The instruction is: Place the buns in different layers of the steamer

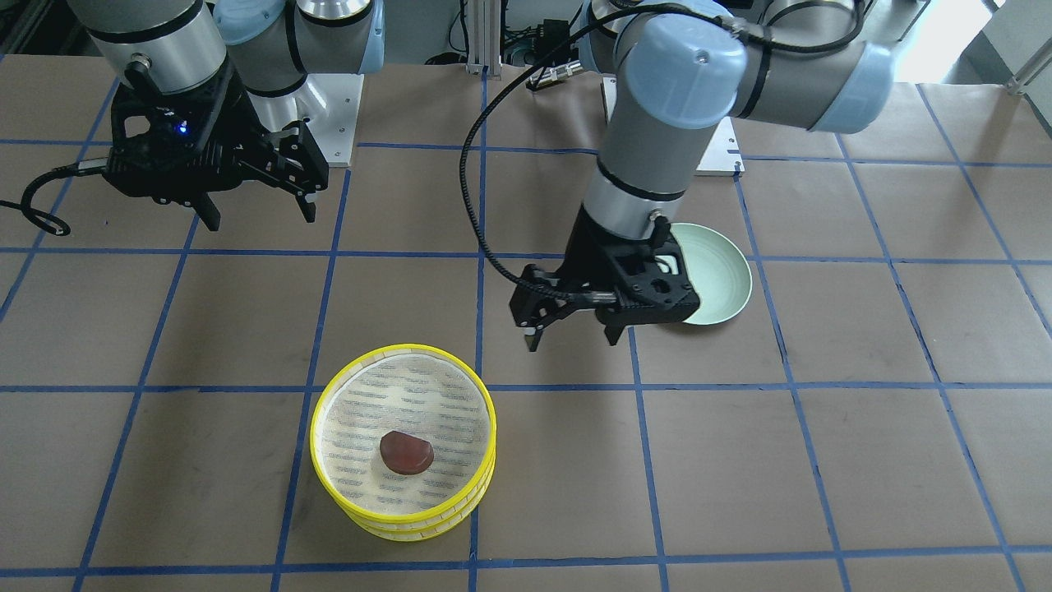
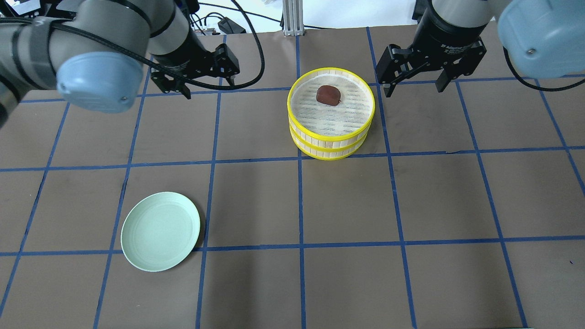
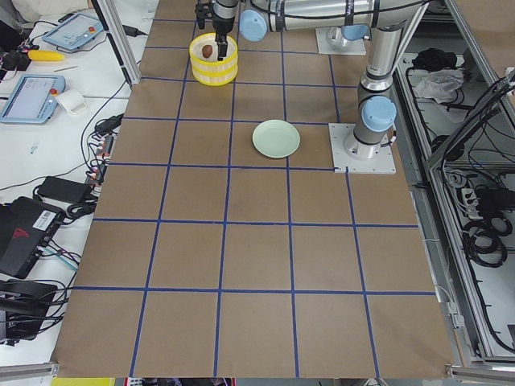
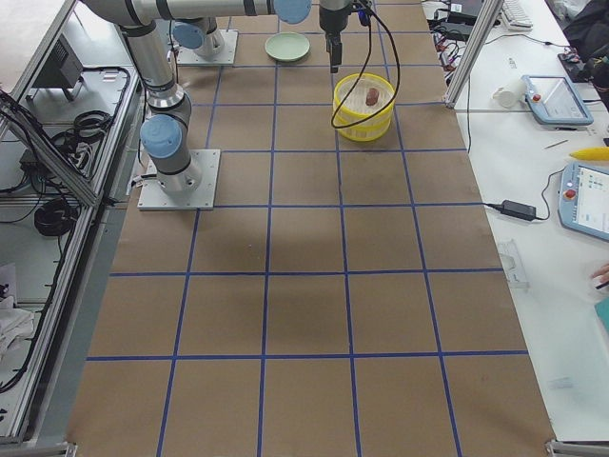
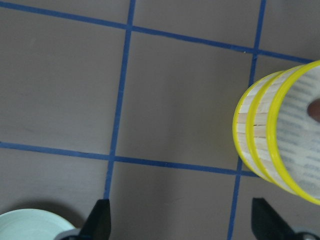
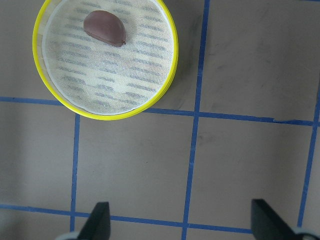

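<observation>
The steamer (image 2: 330, 144) is two yellow-rimmed trays stacked one on the other at the far middle of the table. The dark reddish-brown bun (image 2: 328, 95) lies on the mesh floor of the top tray. It also shows in the front-facing view (image 1: 406, 452) and the right wrist view (image 6: 104, 28). The cream-white bun is not in view. My left gripper (image 2: 210, 89) is open and empty, above the table to the left of the steamer. My right gripper (image 2: 414, 91) is open and empty, to the right of the steamer.
A pale green plate (image 2: 160, 230) lies bare on the near left of the table, well apart from the steamer. In the front-facing view my left gripper (image 1: 573, 341) hangs beside the plate's rim (image 1: 740, 284). Brown paper with blue tape lines covers the table.
</observation>
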You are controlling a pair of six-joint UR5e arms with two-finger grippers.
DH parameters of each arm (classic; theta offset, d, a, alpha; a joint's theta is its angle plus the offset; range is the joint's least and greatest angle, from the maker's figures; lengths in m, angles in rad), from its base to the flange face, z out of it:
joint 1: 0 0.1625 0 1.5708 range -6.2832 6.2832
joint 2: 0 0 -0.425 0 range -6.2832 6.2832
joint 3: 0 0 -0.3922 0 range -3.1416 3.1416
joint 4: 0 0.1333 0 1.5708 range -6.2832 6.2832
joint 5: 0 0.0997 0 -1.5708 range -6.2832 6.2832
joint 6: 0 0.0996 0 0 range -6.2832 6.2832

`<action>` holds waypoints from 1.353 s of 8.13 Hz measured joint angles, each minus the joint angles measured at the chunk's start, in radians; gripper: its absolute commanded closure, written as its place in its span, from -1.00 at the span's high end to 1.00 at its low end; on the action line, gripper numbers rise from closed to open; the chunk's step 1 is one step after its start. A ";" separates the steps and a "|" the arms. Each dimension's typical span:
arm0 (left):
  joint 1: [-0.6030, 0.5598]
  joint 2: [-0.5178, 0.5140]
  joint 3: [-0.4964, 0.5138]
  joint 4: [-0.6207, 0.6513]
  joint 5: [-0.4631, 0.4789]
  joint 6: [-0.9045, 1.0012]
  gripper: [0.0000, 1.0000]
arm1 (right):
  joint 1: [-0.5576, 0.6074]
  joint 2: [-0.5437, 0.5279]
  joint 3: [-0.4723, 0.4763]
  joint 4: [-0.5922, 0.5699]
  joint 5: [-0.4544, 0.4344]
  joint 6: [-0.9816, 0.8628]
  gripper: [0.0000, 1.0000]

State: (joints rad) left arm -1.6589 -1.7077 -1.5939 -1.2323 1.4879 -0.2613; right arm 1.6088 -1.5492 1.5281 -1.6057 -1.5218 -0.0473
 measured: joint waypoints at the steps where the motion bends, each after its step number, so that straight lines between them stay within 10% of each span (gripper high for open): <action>1: 0.036 0.035 0.001 -0.081 0.007 0.061 1.00 | 0.000 0.000 0.001 0.000 0.000 -0.001 1.00; 11: 0.083 0.132 -0.018 -0.299 0.111 0.140 1.00 | -0.001 0.003 0.001 -0.008 0.000 -0.003 1.00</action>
State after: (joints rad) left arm -1.5761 -1.5757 -1.6114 -1.5313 1.5994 -0.1211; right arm 1.6075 -1.5461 1.5294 -1.6138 -1.5217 -0.0499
